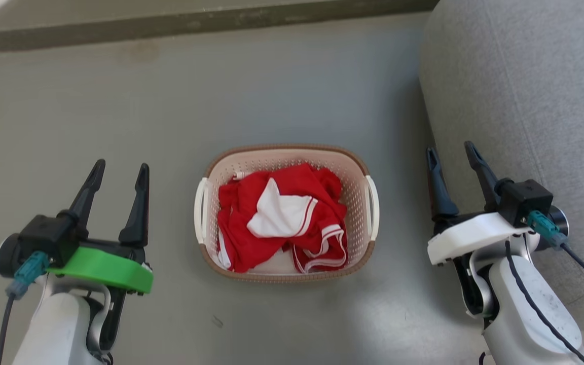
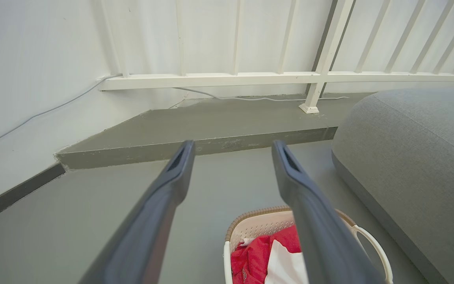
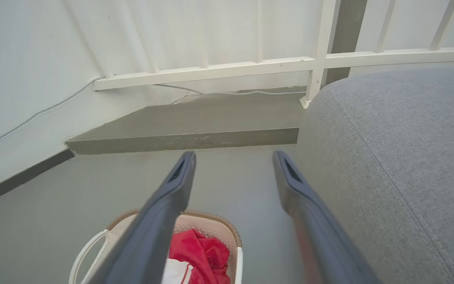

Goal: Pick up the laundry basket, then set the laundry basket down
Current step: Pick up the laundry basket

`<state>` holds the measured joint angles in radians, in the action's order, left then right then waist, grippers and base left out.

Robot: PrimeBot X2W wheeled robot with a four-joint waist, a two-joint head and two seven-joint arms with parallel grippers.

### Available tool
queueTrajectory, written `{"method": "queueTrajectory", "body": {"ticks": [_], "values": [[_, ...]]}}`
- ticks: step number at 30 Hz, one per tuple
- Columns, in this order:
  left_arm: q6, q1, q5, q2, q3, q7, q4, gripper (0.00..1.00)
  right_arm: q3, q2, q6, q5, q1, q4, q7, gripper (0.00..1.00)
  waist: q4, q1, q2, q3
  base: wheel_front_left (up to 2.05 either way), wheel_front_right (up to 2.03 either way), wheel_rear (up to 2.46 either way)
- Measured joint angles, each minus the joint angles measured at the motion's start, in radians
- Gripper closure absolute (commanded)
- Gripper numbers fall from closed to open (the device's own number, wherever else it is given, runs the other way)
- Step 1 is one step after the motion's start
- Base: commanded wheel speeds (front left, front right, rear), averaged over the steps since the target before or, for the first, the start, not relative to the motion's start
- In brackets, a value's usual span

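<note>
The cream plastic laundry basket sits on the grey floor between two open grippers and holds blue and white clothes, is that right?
Not quite. The head view shows red and white clothes, not blue. The cream plastic laundry basket does sit on the grey floor between the open left gripper and right gripper.

Soft even daylight, faint shadows, pale glare patch on floor (image 1: 373, 314), wide-angle bending at wrist-view edges

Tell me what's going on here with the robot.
Nothing is being held yet. The laundry basket sits on the grey floor with a red and white garment inside. The left gripper and right gripper hang on either side of it, jaws open, clear of the basket. A grey cushion is beside the right one.
</note>
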<state>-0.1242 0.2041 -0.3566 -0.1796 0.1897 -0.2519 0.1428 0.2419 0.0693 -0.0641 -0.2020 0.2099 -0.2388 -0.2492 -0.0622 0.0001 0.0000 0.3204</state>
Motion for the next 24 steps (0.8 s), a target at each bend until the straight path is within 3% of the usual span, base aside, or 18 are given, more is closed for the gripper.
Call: {"method": "queueTrajectory", "body": {"ticks": [24], "values": [[0.000,0.282,-0.185,-0.089,0.237,0.000,0.183,0.00,0.010,-0.010,-0.035,-0.016,0.220,-0.197,-0.001,0.00,0.003,0.0000,0.0000,0.335,0.00,0.00,0.00]]}}
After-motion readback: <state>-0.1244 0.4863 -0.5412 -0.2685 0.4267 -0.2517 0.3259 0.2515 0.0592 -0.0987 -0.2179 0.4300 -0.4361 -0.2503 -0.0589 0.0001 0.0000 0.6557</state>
